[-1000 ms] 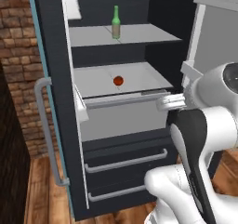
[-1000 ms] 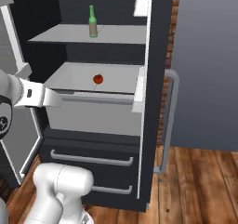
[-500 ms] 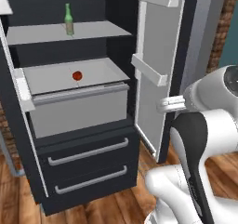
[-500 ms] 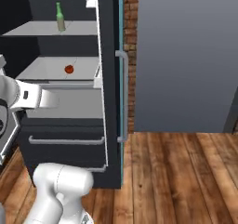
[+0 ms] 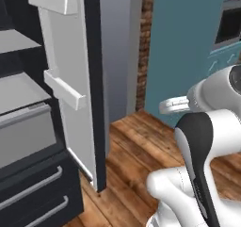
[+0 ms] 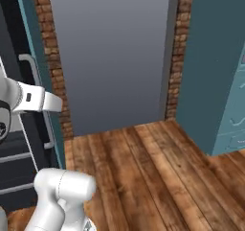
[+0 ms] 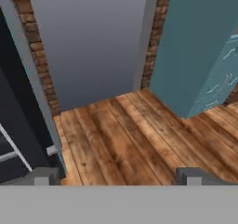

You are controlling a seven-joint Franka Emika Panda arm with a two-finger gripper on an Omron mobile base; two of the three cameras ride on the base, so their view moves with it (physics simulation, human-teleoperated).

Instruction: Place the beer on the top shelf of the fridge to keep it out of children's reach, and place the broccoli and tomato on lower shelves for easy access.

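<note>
Broccoli out of frame; likely light, soft, crushable, so grip the stem gently. Fridge (image 5: 52,127) door open, jaws spread, empty.

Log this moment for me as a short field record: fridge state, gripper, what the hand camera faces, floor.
fridge: door swung open, grey shelves and drawer fronts at the left base view's left edge
gripper: open, holding nothing
hand camera faces: grey wall between brick strips, teal cabinet to one side
floor: wooden planks
</note>
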